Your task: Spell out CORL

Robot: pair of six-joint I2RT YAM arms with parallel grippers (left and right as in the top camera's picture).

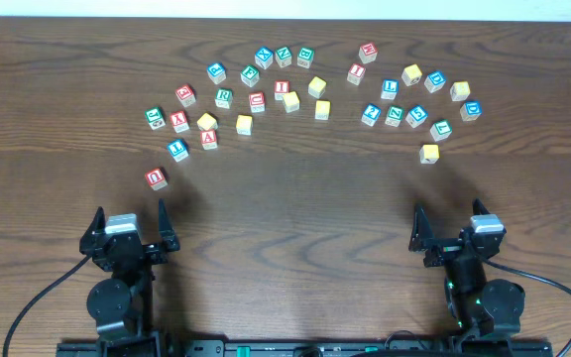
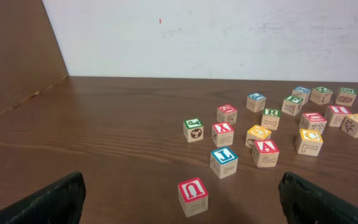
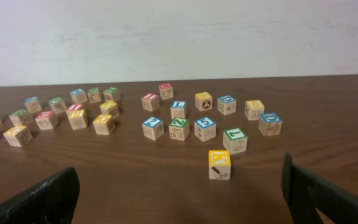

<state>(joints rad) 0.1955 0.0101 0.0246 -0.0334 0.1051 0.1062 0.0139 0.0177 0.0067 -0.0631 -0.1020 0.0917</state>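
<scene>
Many small wooden letter cubes lie in an arc across the far half of the table. A cube with a green R (image 1: 224, 98) sits in the left cluster and also shows in the left wrist view (image 2: 271, 115). A yellow-topped cube (image 1: 244, 124) reads C in the left wrist view (image 2: 309, 138). Another yellow-topped cube (image 1: 207, 121) lies near it, its letter unclear. A blue cube that reads like L (image 1: 177, 150) lies front left. My left gripper (image 1: 130, 211) and right gripper (image 1: 448, 213) are open and empty near the front edge, well short of the cubes.
A red U cube (image 1: 156, 178) lies closest to my left gripper (image 2: 180, 183). A lone yellow K cube (image 3: 219, 163) lies ahead of my right gripper (image 3: 179, 171). Other red, blue, green and yellow cubes lie spread at the right (image 1: 416, 116). A white wall stands behind the table.
</scene>
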